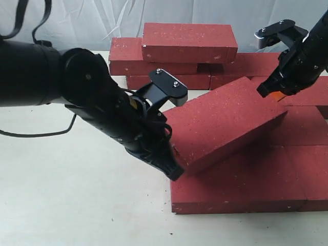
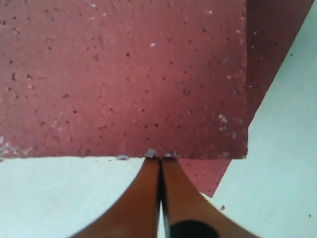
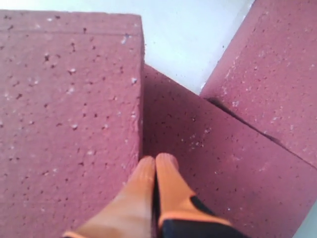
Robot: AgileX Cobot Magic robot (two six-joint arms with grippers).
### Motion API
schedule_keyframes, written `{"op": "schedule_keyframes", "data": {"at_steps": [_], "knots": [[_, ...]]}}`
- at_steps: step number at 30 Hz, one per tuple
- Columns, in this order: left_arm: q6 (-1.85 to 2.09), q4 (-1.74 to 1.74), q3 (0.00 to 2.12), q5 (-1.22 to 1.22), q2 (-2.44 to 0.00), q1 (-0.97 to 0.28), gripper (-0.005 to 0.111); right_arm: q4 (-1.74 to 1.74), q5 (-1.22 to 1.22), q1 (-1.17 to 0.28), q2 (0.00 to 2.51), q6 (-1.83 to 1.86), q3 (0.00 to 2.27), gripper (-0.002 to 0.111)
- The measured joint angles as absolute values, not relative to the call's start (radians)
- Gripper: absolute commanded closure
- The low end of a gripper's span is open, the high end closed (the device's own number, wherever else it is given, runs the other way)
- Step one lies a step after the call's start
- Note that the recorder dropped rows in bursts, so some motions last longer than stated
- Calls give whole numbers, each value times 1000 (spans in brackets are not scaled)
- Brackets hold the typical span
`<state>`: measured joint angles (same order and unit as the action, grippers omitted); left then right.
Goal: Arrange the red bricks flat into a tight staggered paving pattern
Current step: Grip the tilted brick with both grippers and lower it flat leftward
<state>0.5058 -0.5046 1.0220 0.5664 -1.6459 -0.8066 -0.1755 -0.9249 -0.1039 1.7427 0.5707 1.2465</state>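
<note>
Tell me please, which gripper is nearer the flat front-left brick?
Left. The left gripper sits at the low end of the tilted brick, above the front-left brick; the right gripper is at the raised end.

Rightmost bricks (image 1: 315,177) beyond frame edge

No text, label, brand, number or sign can be read in any view; the dark red rectangular paving bricks (image 1: 225,120) show only white speckles.
</note>
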Motion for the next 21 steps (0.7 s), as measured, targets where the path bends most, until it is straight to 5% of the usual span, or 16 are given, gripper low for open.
{"op": "schedule_keyframes", "data": {"at_steps": [21], "knots": [[504, -386, 1022, 646, -1552, -546, 107, -339, -841, -194, 1704, 572, 1278, 109]]}}
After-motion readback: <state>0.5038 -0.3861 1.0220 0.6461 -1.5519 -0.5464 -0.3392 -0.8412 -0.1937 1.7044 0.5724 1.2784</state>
